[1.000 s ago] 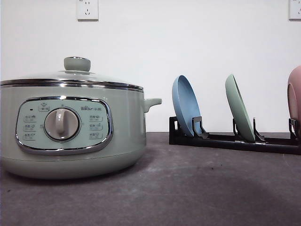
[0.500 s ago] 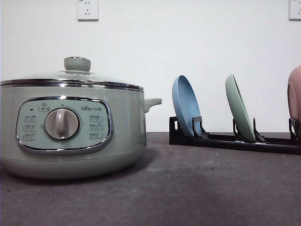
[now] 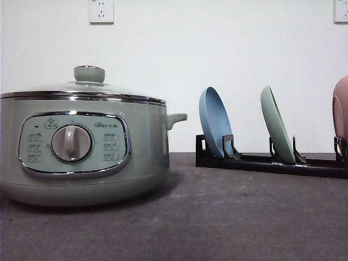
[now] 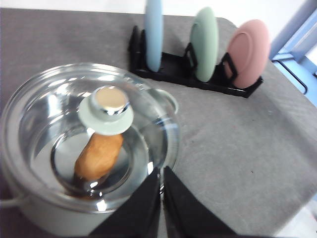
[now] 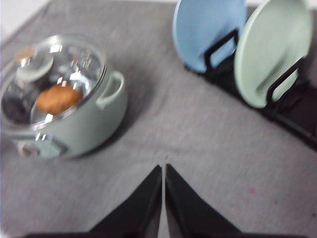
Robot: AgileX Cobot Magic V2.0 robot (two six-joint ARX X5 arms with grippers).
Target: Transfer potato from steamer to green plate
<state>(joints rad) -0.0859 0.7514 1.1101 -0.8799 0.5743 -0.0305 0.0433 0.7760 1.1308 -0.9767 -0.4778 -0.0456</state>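
I'm hovering both arms over a dark grey, felt-like table cover (image 3: 228, 217); it's looking flat and bare between the cooker and the rack. White wall (image 3: 228, 54) is running behind, with 2 power sockets high up, 1 at the left (image 3: 101, 11) and 1 cut off at the right edge (image 3: 341, 11). The wrist views are showing the cover's rounded far corner, with pale floor past the edge.

My left gripper (image 4: 161, 173) is sitting with its fingers pressed together, nothing between them, above the steamer's near rim. My right gripper (image 5: 163, 171) is also pressed together and empty, over open cloth.

The steamer (image 3: 81, 147) is standing on the left side of the table with its glass lid (image 4: 89, 134) on. The potato (image 4: 98, 156) is lying inside, under the lid.

The green plate (image 3: 277, 125) is standing on edge in the black rack (image 3: 261, 162), between the blue plate (image 3: 215, 122) and the pink plate (image 3: 341, 109).
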